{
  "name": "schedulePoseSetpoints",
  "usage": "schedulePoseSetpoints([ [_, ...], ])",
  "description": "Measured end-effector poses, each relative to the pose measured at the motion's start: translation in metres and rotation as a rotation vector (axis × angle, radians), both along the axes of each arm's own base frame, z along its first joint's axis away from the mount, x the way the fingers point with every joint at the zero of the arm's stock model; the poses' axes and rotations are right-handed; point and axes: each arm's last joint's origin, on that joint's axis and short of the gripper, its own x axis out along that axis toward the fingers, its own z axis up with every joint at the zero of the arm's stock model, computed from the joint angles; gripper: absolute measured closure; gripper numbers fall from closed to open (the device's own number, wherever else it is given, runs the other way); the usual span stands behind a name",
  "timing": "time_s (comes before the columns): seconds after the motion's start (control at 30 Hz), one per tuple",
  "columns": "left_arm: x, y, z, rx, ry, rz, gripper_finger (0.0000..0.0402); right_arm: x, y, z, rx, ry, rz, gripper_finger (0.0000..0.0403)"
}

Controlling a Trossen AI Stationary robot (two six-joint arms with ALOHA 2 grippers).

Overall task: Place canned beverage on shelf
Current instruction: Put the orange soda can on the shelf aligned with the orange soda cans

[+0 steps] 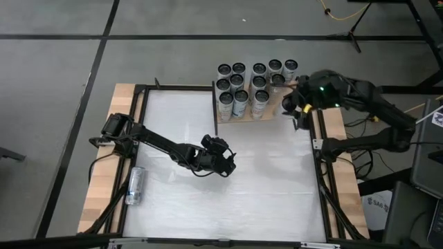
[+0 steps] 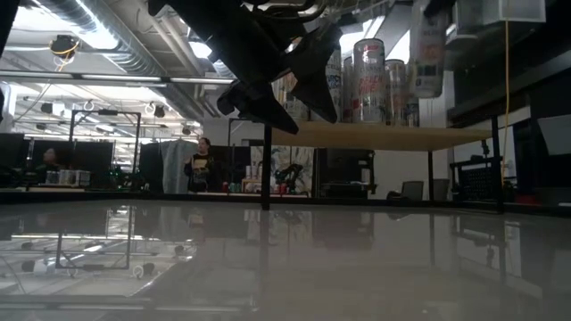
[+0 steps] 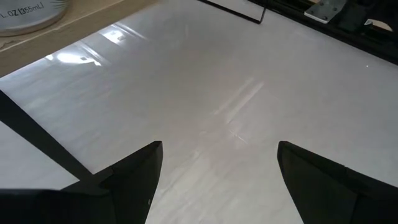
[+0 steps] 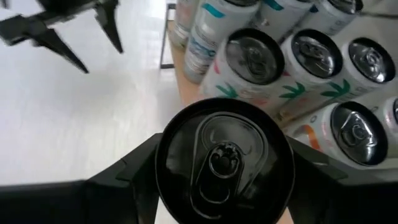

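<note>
Right gripper (image 4: pixel 224 186) clamps a black-topped can (image 4: pixel 224 165) upright just beside the shelf's (image 1: pixel 273 111) can cluster (image 1: pixel 252 83); left gripper (image 1: pixel 223 160) open, well apart from shelf.

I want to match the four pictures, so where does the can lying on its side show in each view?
High view: the lying can is at the table's left edge, lower left of the picture.
Low view: not in it.
Left wrist view: not in it.
Right wrist view: not in it.
Shared landmark: the upright cans.
</note>
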Motion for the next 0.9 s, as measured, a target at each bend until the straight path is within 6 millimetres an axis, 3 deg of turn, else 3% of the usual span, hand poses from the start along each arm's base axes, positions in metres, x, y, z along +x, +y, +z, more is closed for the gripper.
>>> schedulePoseSetpoints([
  [0.43,0.000,0.000,0.000,0.000,-0.001,0.000,0.0089,0.018,-0.044,-0.032,0.077,0.057,-0.019,0.0157],
  [0.9,0.000,0.000,0.000,0.000,-0.001,0.000,0.0089,0.021,-0.051,-0.036,0.059,0.035,-0.024,0.0157],
])
